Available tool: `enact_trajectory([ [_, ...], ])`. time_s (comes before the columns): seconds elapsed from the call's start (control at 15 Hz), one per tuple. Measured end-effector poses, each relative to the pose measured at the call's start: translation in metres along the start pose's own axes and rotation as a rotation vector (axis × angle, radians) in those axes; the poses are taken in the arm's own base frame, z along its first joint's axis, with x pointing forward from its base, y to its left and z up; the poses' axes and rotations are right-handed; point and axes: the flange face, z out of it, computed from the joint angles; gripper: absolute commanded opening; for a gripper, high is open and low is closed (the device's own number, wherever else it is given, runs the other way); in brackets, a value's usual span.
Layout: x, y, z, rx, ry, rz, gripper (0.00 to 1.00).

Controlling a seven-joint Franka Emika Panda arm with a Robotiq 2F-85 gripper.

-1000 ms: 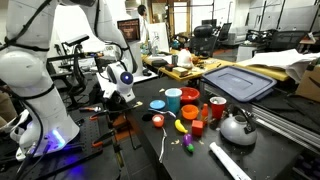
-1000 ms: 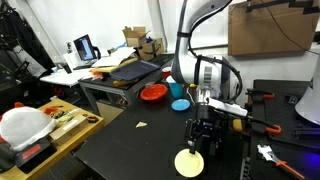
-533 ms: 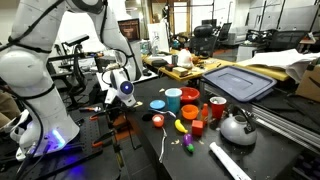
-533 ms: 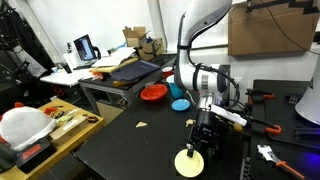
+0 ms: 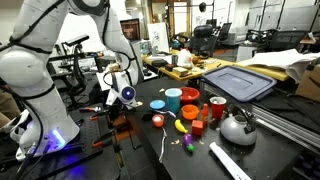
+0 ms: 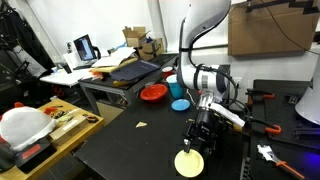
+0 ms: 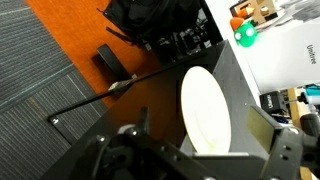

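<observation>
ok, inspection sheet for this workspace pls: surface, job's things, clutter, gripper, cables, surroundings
Surface: black table, matte.
Job's things: pale round plate, flat on the table near its edge.
Clutter: red bowl and blue plate behind the arm; teal cup, banana, kettle.
Grippers: gripper open, just above the plate; contact cannot be told.
Cables: thin dark line over the floor in the wrist view; cable or rod, cannot tell.
Surroundings: laptop on a desk, cardboard box.

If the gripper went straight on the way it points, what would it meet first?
Probably the pale round plate on the black table: the gripper points at a slant toward it, though depth is unclear.
</observation>
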Motion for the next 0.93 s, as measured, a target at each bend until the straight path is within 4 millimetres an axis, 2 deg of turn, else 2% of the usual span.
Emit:
enact_trajectory([
  [0.13,0.0,-0.001,0.001,0.011,-0.007,-0.011,1.0],
  [0.2,-0.001,-0.002,0.001,0.015,-0.011,-0.019,0.76],
  [0.27,-0.001,-0.003,0.002,0.018,-0.015,-0.024,0.74],
  [0.67,-0.001,-0.008,0.01,0.026,-0.035,-0.061,0.27],
  [0.87,-0.002,-0.007,0.013,0.018,-0.048,-0.068,0.06],
  [0.93,-0.002,-0.006,0.014,0.016,-0.053,-0.07,0.03],
])
